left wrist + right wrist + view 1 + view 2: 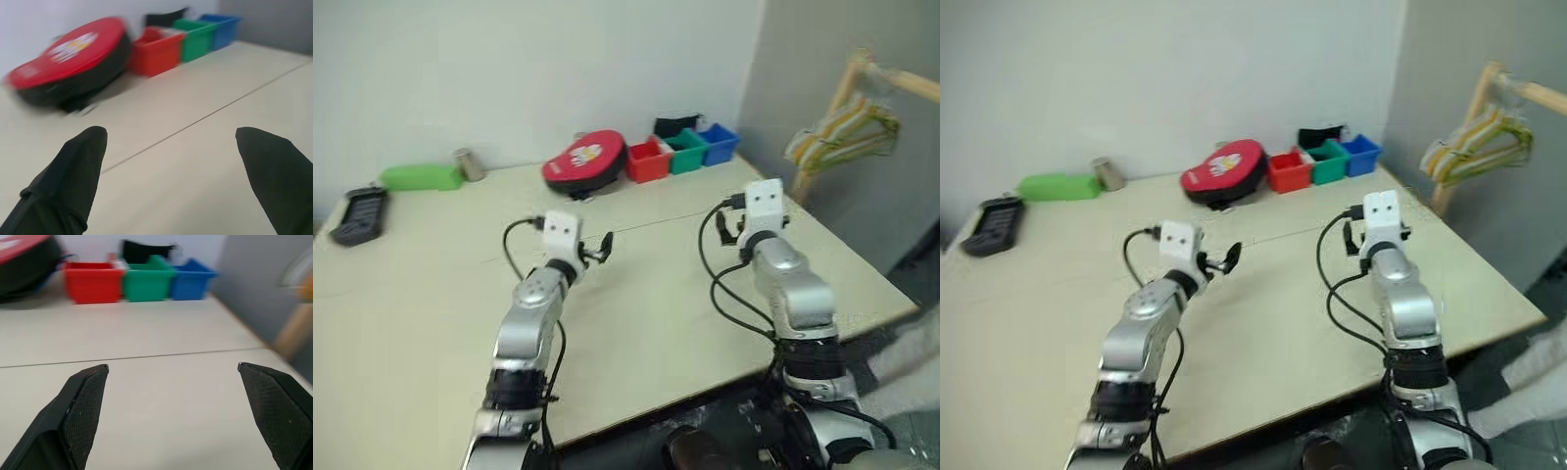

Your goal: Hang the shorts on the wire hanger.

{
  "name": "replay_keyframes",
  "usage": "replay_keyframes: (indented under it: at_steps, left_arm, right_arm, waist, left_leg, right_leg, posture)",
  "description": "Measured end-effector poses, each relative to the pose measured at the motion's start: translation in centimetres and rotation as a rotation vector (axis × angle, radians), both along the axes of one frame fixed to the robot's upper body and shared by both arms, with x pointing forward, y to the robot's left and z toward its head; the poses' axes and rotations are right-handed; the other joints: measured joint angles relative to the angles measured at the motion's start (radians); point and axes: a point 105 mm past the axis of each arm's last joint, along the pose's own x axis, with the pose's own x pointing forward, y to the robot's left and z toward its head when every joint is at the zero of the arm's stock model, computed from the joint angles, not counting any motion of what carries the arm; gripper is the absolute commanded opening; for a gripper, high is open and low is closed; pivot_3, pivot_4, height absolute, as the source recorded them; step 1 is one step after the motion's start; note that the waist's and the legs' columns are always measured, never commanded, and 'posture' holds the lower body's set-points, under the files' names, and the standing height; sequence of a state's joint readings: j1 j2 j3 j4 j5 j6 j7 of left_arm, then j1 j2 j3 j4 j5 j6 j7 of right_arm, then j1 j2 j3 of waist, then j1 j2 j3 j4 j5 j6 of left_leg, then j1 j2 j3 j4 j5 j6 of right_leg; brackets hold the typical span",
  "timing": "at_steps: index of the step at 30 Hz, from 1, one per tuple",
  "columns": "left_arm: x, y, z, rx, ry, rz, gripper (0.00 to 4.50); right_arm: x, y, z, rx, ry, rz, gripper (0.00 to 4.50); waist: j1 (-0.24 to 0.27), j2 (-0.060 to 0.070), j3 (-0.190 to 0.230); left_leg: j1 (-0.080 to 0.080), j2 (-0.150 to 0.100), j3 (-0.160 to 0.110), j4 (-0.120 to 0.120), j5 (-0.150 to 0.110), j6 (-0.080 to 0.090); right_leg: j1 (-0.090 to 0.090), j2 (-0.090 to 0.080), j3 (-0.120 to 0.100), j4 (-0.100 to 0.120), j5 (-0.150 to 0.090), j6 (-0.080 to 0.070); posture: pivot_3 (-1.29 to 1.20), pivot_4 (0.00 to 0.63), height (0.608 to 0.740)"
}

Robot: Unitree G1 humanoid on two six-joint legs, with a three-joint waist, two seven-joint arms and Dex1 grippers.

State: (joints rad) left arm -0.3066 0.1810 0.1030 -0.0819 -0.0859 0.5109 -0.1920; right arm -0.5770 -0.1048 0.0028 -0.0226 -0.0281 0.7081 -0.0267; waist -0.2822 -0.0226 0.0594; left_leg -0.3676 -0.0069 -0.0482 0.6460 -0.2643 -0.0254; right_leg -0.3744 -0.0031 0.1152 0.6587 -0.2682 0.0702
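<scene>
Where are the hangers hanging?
In the left eye view, the hangers hang from a wooden rack at the right, just past the table's far right corner.

blurred hangers on rack, perhaps striped

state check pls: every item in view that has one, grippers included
left gripper: open, empty, over the table
right gripper: open, empty
red round case: closed, tilted, resting on the table
red bin: upright
green bin: upright
blue bin: upright
striped hangers: hanging from wooden rail
</scene>
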Motion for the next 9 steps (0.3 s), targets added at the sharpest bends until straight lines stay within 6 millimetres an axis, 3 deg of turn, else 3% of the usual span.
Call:
replay_keyframes:
  at_steps: [4,9]
  left_arm:
    - [-1.4,1.9,-0.8,-0.015,0.034,0.109,4.50]
    - [-1.7,1.5,-0.5,-0.025,0.020,0.128,4.50]
  right_arm:
    - [0.5,1.1,-1.7,0.033,0.023,0.035,4.49]
    - [0.8,1.5,-3.3,0.049,0.059,0.047,4.49]
  waist:
    - [0.104,-0.001,0.000]
    - [0.182,-0.001,0.000]
  left_leg:
    - [-0.002,-0.001,-0.002,0.001,0.000,0.000]
    - [-0.001,-0.001,-0.001,0.002,0.000,-0.001]
  right_leg:
    - [0.000,-0.001,-0.002,-0.001,0.000,0.000]
    - [0.001,-0.001,-0.003,0.000,0.000,-0.001]
  posture:
    - [0.01,0.018,0.740]
    - [0.05,0.015,0.740]
